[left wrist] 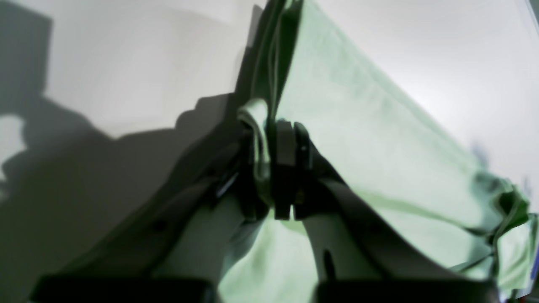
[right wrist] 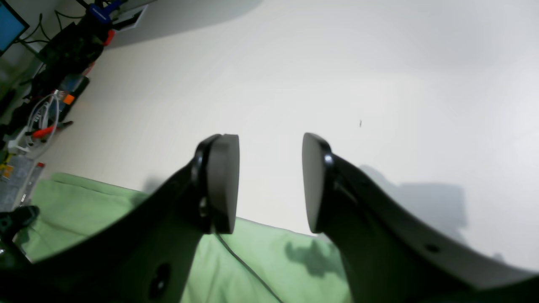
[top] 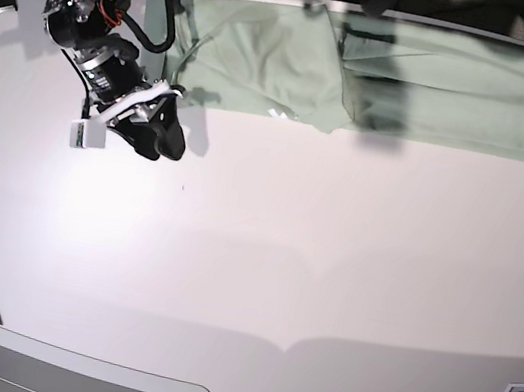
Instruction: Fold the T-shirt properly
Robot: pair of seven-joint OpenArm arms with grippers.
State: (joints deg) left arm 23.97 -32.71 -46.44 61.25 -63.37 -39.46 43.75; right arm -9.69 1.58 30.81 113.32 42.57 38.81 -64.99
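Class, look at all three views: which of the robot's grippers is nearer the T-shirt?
Left. The left gripper is shut on the T-shirt; the right gripper hovers open beside its edge.

Pale green T-shirt [top: 364,77] spread along white table's [top: 261,257] far edge, right gripper [top: 156,132] beside it

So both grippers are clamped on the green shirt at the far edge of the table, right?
Not both. Only the left gripper is shut on the T-shirt, as the left wrist view shows. The right gripper is open and empty in the right wrist view.

Base overhead; wrist views close, all sharing T-shirt [top: 267,55].
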